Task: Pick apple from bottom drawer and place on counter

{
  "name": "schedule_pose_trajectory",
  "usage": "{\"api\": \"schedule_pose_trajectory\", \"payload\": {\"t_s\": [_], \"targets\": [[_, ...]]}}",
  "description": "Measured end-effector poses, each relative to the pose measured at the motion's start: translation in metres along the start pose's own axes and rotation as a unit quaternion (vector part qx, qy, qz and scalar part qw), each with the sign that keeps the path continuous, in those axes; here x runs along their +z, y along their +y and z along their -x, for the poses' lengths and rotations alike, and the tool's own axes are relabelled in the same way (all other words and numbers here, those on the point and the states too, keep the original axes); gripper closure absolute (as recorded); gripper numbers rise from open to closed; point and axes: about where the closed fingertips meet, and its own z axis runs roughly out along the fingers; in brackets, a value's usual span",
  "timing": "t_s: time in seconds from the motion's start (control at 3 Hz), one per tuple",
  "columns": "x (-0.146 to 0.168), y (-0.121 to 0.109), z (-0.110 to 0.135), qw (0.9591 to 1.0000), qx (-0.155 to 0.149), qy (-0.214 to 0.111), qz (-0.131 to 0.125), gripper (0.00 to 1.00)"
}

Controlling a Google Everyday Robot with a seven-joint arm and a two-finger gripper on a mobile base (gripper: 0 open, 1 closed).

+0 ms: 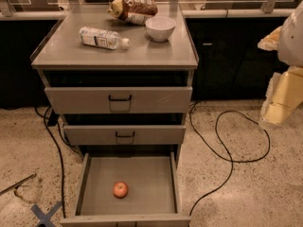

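The apple is small, round and red-orange. It lies on the flat grey floor of the bottom drawer, which is pulled fully open, a little left of the middle and towards the front. The counter is the grey top of the three-drawer cabinet. My gripper is on the pale arm at the right edge of the view, at about the height of the upper drawers. It is well to the right of the cabinet and far from the apple, and it holds nothing that I can see.
On the counter lie a plastic water bottle on its side, a white bowl and a snack bag. Two shut drawer fronts with black handles sit above the open drawer. Black cables run over the speckled floor to the right and left.
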Motion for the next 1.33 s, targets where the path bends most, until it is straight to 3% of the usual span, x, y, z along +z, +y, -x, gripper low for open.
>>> {"api": "schedule_pose_trajectory", "payload": {"t_s": [0.67,1.33], "targets": [[-0.003,0.001,0.001,0.9999,-0.006,-0.006,-0.010,0.00],[0.029,0.019,-0.002,0.9980,-0.020,-0.059,-0.010,0.00]]}}
